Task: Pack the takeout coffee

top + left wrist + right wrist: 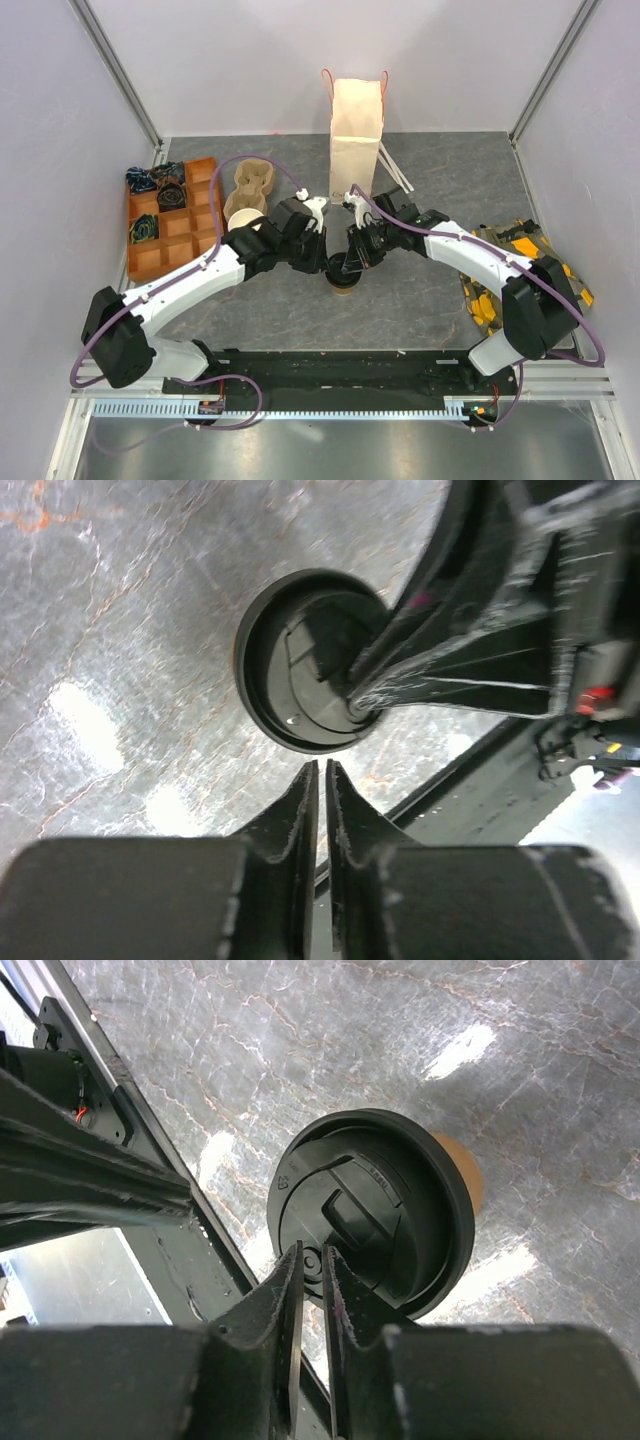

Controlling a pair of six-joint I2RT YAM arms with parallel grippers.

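Note:
The takeout coffee (pixel 342 283) stands upright on the table between my two arms, a tan cup (pixel 466 1167) under a black lid (pixel 400 1210). My right gripper (pixel 312 1252) comes down on the lid's top inside the rim and its jaws are shut. The left wrist view shows the right fingers (pixel 420 675) reaching onto the lid (pixel 295 660). My left gripper (pixel 321 765) hovers just off the lid's edge, apart from it. Its jaws are together but for a thin slit, with nothing between them. Both wrists (pixel 330 255) stay apart on either side of the cup and only the fingers hide part of the lid from above.
A tall paper bag (pixel 356 140) with handles stands open behind the cup. An orange compartment tray (pixel 175 225), a pulp cup carrier (pixel 252 182) and stacked lidless cups (pixel 243 222) sit at the left. Yellow and black packets (pixel 500 275) lie at the right. White sticks (pixel 393 170) lie by the bag.

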